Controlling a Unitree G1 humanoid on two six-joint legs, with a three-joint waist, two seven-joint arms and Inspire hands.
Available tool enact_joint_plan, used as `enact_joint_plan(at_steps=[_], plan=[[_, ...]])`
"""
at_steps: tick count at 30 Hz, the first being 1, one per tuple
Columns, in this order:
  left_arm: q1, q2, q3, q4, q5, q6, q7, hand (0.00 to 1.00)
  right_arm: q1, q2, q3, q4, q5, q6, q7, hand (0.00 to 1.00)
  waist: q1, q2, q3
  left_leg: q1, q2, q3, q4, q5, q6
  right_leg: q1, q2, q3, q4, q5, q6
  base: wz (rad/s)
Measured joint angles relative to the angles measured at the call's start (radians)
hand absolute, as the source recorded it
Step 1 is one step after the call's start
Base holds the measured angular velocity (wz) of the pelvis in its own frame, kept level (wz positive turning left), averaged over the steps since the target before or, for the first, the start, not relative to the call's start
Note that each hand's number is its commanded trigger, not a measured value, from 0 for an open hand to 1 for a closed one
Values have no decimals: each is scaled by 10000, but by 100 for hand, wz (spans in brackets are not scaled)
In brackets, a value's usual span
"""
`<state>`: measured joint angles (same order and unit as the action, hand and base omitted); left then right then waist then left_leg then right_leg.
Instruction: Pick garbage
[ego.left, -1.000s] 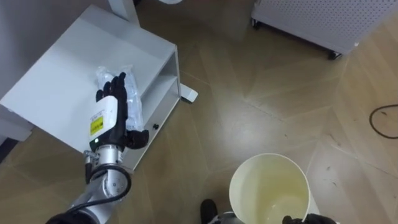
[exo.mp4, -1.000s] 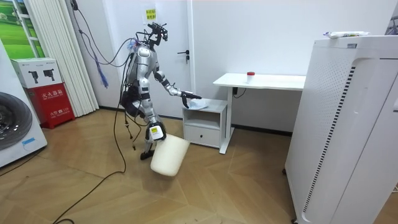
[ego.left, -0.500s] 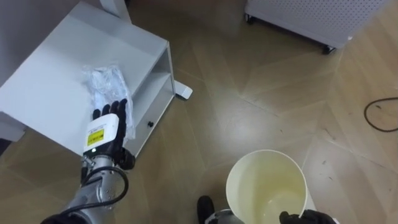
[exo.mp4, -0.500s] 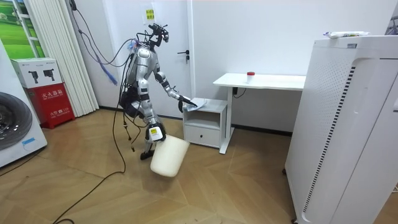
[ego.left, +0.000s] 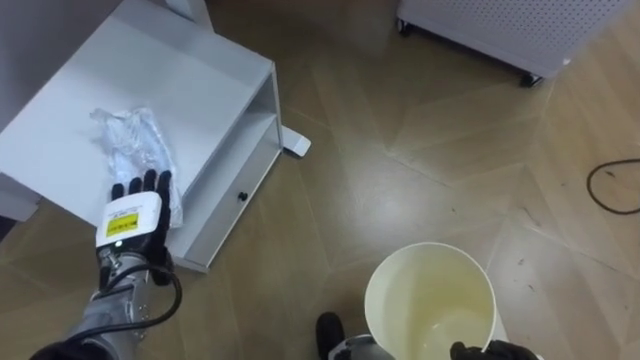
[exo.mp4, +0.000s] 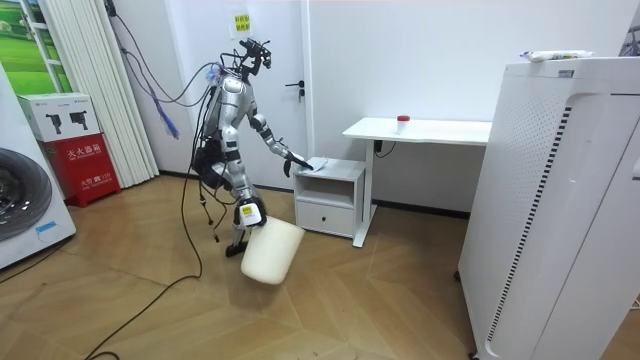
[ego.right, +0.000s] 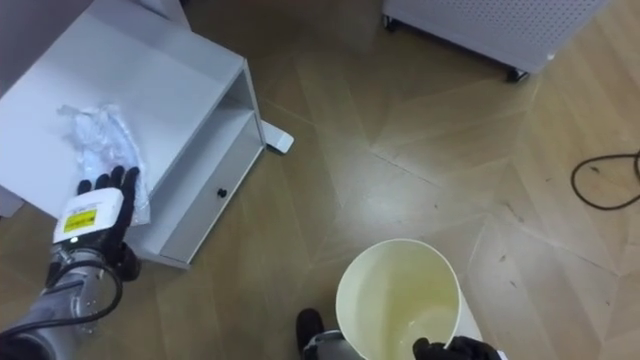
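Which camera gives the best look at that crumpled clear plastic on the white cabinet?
The left eye view: the plastic lies whole on the cabinet, with the left hand at its near end. The right eye view shows nearly the same. The room view gives just a pale speck by the hand.

Wrapper (ego.left: 132, 146): thin clear plastic film, crinkled, glossy. Drawer cabinet (ego.left: 205, 75): white laminate, smooth, matt. Floor (ego.left: 420, 150): wood parquet, satin sheen. Waste bin (ego.left: 385, 300): cream plastic, smooth, slight gloss inside. Left hand (ego.left: 135, 215): black, matt. Panel (ego.left: 500, 30): white perforated sheet, matt.
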<state>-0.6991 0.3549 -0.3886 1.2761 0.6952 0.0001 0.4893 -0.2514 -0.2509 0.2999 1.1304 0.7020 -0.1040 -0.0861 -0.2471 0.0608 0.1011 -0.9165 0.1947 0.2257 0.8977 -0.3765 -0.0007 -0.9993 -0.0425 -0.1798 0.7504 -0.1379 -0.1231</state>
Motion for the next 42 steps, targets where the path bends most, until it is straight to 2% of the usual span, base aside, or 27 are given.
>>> enact_joint_plan(at_steps=[3,4,8,11,17,22,25,28,30,34,36,40,42], plan=[[-60,21,4,-1,105,129,-85,92,6,-47,0,-84,-2,110,-7,100,9,0,-6,-6,2,-2,6,0,1,0,-2,-2,0,1,1,0],[-72,28,6,-2,154,159,-119,98,10,-52,0,-88,-2,119,-7,100,10,1,-9,-6,3,-3,6,1,1,0,-2,-3,0,2,1,0],[-217,154,10,-37,235,239,95,100,26,-99,5,-81,41,195,-9,100,49,34,-74,-21,-14,-59,15,9,2,8,-5,-27,14,4,-3,1],[-473,235,10,-1,235,360,80,100,28,-141,8,-61,348,283,-8,100,37,50,-92,90,-146,-141,-25,43,-20,93,-87,-32,71,-3,4,6],[-101,174,26,7,208,354,142,100,153,-162,-1,-137,525,329,-12,100,74,62,-104,326,-161,-106,-113,71,-4,361,-100,-29,-91,45,43,0],[-73,147,46,10,1,204,414,100,-84,-140,4,-165,502,286,-262,100,142,61,-104,374,-206,-22,-380,263,54,421,-90,-3,-455,302,91,-1],[-53,43,43,7,-94,-41,618,100,-284,-133,-1,-206,383,239,-454,100,203,60,-104,396,-264,1,-475,318,75,421,-123,16,-522,354,107,0],[-57,-214,106,-12,-439,-309,1006,100,-467,-76,15,-208,363,86,-717,100,322,55,-102,403,-289,-38,-478,330,94,459,-136,-6,-522,355,109,2],[-56,-406,109,-12,-588,-596,1200,100,-757,-36,181,-24,359,48,-768,100,385,0,-66,487,-319,-91,-482,328,88,556,-171,-49,-508,351,115,7],[-61,-693,62,-79,-1058,-919,1409,100,-1140,1,470,-8,363,-18,-763,100,430,-114,-16,503,-354,-130,-494,337,97,617,-212,-100,-546,339,131,4],[-31,-1025,-122,-111,-1659,-1083,1407,100,-1189,44,729,-17,349,-91,-746,100,586,-184,-5,564,-343,-102,-522,333,100,674,-205,-88,-581,342,140,0],[230,-1166,-168,-571,-2783,-1563,1387,100,-1405,217,710,-19,108,-157,-728,100,680,-302,-8,718,-379,-60,-650,333,114,762,-218,-34,-632,331,172,0],[448,-1395,-187,-1015,-3789,-1876,1339,100,-1542,317,714,-10,35,-209,-638,100,795,-339,-13,793,-465,-47,-780,396,165,799,-253,-7,-677,318,195,2]])
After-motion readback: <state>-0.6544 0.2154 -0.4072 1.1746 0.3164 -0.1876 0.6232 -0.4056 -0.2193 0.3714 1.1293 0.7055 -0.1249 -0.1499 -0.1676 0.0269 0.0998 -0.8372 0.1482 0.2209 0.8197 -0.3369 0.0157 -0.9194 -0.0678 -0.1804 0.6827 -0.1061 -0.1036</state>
